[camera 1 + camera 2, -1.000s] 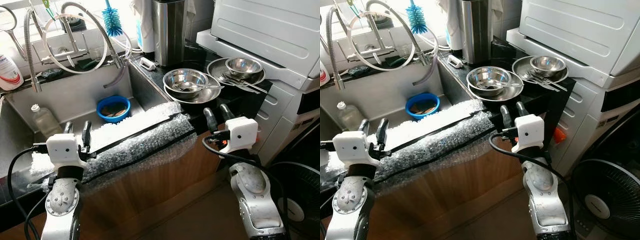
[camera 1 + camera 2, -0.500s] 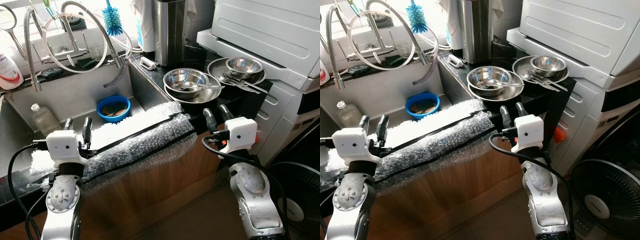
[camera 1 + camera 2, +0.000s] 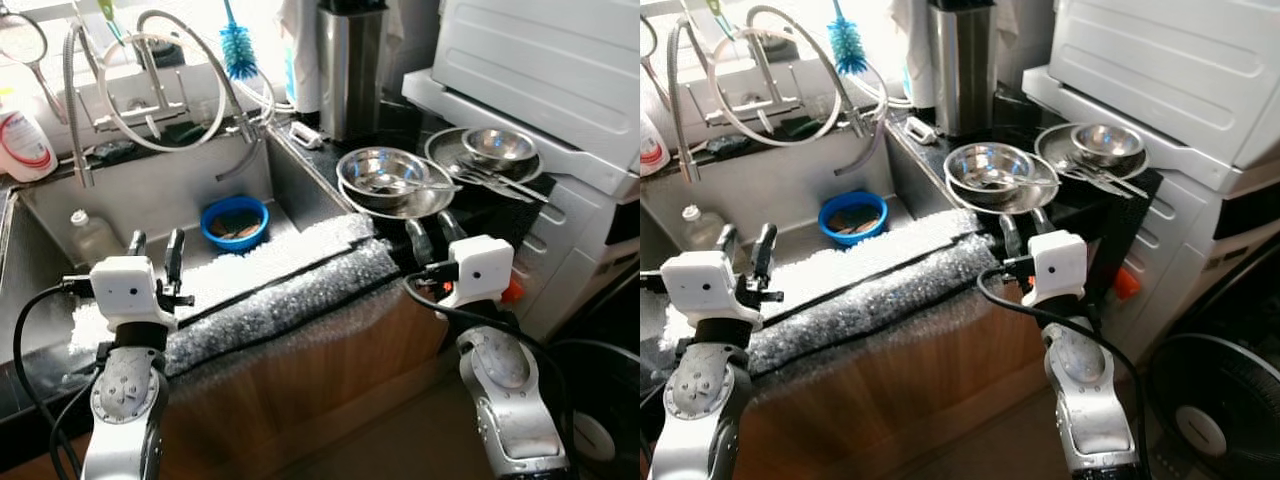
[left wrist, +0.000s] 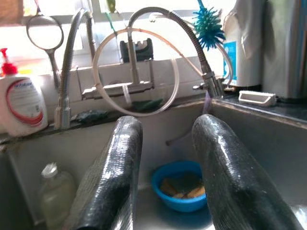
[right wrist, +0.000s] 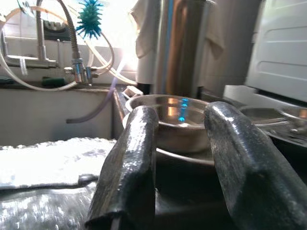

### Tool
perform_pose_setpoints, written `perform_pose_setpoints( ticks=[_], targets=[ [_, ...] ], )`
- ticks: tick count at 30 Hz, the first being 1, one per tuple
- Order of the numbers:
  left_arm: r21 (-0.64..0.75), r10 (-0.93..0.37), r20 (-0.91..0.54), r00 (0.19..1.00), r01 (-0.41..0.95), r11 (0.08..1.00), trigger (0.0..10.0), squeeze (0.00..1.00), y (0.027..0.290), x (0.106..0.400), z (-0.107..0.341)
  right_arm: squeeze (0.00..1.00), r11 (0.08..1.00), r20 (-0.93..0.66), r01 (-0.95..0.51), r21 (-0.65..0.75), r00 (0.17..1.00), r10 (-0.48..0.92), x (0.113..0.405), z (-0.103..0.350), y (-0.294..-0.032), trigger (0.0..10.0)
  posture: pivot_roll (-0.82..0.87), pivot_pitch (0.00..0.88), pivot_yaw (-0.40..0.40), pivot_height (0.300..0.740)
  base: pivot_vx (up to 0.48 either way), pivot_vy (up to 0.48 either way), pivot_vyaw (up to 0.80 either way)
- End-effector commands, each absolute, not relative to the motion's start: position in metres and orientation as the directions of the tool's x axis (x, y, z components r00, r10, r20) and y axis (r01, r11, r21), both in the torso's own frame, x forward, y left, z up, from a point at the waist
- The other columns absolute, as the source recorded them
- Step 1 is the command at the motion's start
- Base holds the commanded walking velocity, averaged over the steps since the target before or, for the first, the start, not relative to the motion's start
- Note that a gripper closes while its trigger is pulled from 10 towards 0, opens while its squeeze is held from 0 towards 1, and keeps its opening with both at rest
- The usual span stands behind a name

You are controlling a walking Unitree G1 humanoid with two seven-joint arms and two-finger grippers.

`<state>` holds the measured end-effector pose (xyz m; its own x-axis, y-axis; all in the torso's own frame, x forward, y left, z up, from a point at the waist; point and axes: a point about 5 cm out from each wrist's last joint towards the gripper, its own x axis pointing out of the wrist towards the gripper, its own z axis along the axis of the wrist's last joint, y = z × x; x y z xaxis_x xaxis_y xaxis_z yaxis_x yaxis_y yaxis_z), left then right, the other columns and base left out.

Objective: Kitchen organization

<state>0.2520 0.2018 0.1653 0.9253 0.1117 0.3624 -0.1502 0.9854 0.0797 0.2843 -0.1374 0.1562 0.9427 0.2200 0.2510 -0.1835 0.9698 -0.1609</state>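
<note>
I'm holding both arms raised at the counter edge. Right gripper (image 3: 1023,226) is parted and empty, lined up on the near bowl (image 3: 989,166) stacked on a plate (image 3: 1040,190), likely first to sort. Left gripper (image 3: 155,248) is likewise parted and empty over the sink (image 3: 150,195). Bubble wrap (image 3: 270,290) pads the edge.

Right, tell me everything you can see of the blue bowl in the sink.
The blue bowl is small, round and looks like plastic. It sits upright on the floor of the steel sink, near its right wall and below the hanging tap hose. Inside lie brownish pieces, possibly sponges; I cannot tell exactly. The bubble wrap over the counter edge lies in front of it.
</note>
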Motion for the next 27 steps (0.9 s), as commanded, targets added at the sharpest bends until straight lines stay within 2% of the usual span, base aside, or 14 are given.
perform_pose_setpoints(
  ticks=[1, 23, 24, 25, 27],
  targets=[
    [0.073, 0.094, 0.388, 0.917, -0.132, 0.989, 10.0, 0.00, 0.1978, 0.2531, 0.1714, 0.00, 0.971, 0.255, -0.169, -0.167, 0.944, 0.208, 0.2832, 0.1583, -0.1430, 10.0, -0.15, 0.000, 0.045, 0.740, 0.322, 0.000, 0.00],
    [0.073, 0.100, 0.399, 0.912, -0.140, 0.987, 10.0, 0.00, 0.1989, 0.2525, 0.1735, 0.00, 0.970, 0.271, -0.194, -0.148, 0.935, 0.228, 0.2816, 0.1632, -0.1381, 10.0, -0.16, 0.000, 0.045, 0.740, 0.000, 0.000, 0.00],
    [0.073, 0.099, 0.398, 0.912, -0.139, 0.988, 10.0, 0.00, 0.1987, 0.2524, 0.1732, 0.27, 0.970, 0.271, -0.195, -0.146, 0.935, 0.229, 0.2814, 0.1630, -0.1380, 10.0, -0.16, 0.000, 0.047, 0.740, 0.000, 0.000, 0.00],
    [0.072, 0.099, 0.396, 0.913, -0.138, 0.988, 10.0, 0.00, 0.1982, 0.2525, 0.1726, 0.97, 0.970, 0.272, -0.197, -0.141, 0.935, 0.229, 0.2813, 0.1627, -0.1382, 10.0, -0.16, 0.000, 0.047, 0.740, 0.000, 0.000, 0.00],
    [0.072, 0.098, 0.395, 0.913, -0.137, 0.988, 10.0, 0.00, 0.1978, 0.2525, 0.1723, 1.00, 0.971, 0.272, -0.196, -0.137, 0.935, 0.227, 0.2813, 0.1625, -0.1386, 10.0, -0.16, 0.000, 0.047, 0.740, 0.000, 0.000, 0.00]
  ],
)
